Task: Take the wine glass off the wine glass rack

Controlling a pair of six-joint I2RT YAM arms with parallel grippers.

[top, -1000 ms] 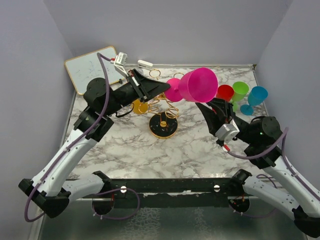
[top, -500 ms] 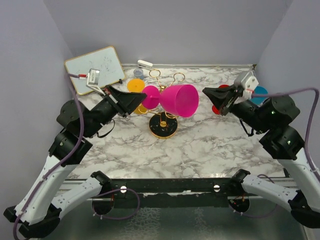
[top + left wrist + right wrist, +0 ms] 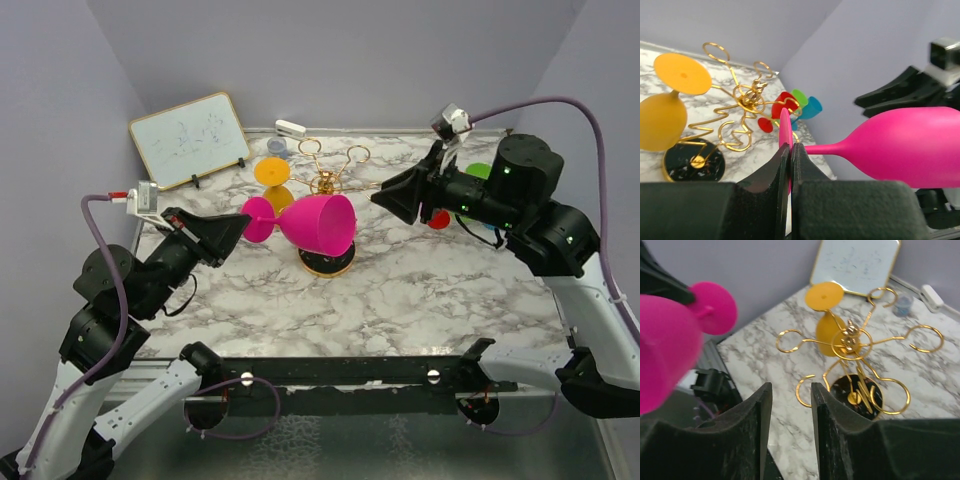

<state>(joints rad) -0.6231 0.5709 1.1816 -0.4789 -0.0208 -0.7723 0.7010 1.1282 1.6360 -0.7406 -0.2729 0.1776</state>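
Pink wine glass (image 3: pixel 318 225) is already off the wine glass rack (image 3: pixel 332 182), lying sideways just beyond the left hand (image 3: pixel 240 224), which is clamped on its foot. Right hand (image 3: pixel 380 197), fingers apart, holds nothing. I'd say passing it to the right hand comes next.

We saw a white marble table (image 3: pixel 400 290) with grey veins. On it stood the wine glass rack (image 3: pixel 326 266) on its round black base, a whiteboard (image 3: pixel 190 138) propped at the far left corner, a small white block (image 3: pixel 290 128) at the far edge, and a red glass (image 3: pixel 782 107), a green glass (image 3: pixel 800 96) and a blue glass (image 3: pixel 812 106) together on the right.
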